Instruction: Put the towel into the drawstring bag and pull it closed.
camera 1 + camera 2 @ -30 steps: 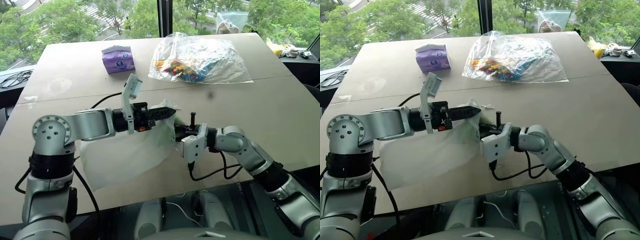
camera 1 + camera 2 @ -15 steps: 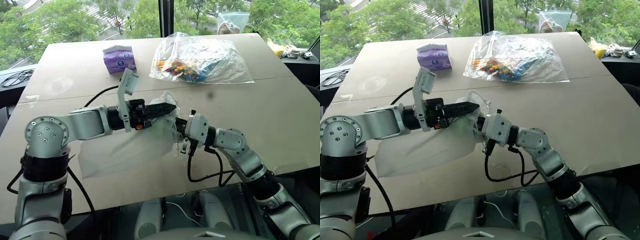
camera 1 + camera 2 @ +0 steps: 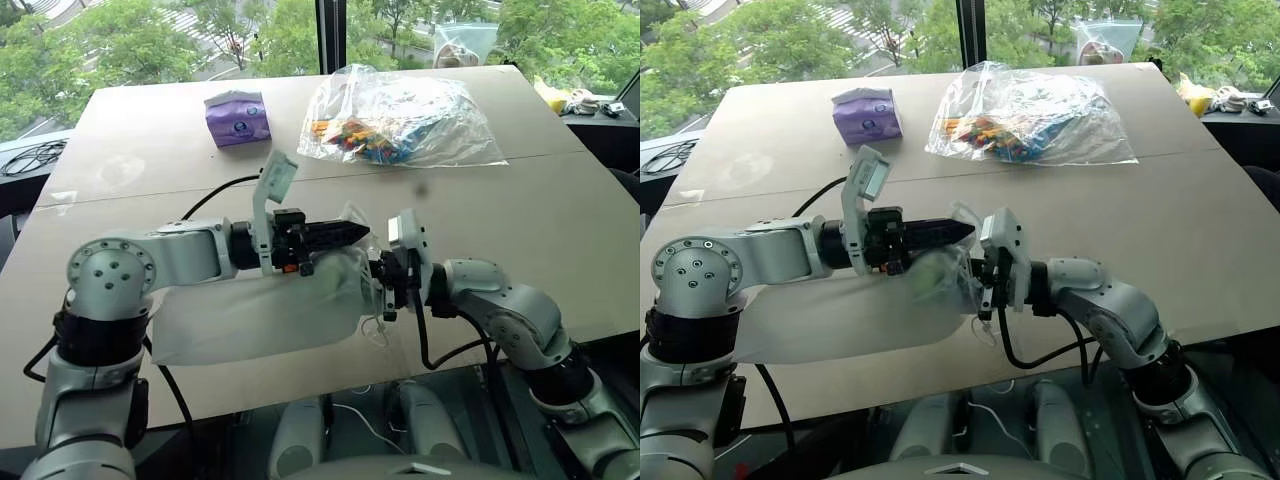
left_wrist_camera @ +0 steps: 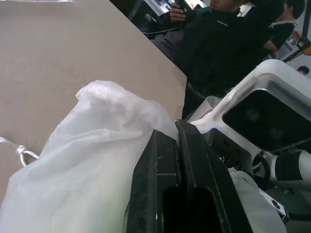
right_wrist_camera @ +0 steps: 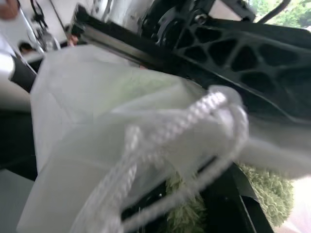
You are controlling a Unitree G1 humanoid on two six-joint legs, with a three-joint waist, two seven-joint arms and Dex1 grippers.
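I see a wide beige table (image 3: pixel 560 230) that stands before big windows with green trees outside, and in the left wrist view a person in dark clothes (image 4: pixel 218 43) sits beyond the table edge. The drawstring bag (image 3: pixel 250 315) is white, thin and half transparent; it is lifted at the mouth between my two arms, while its body lies flat on the table toward my left. Through the fabric I notice a soft green shape, the towel (image 3: pixel 930 275), which sits inside the bag near the mouth; in the right wrist view its fluffy pile is plain. A thin white cord (image 5: pixel 194 114) with a knot runs across the bag mouth. The left gripper (image 3: pixel 345 234) has its black fingers (image 4: pixel 167 184) pressed together on the bag's upper edge. The right gripper (image 3: pixel 990 268) is at the mouth from the other side, but I cannot tell if its fingers are apart or pinching. I count one bag, one towel, one purple tissue packet (image 3: pixel 237 118) and one clear plastic bag (image 3: pixel 400 115) of colourful items, both at the far side
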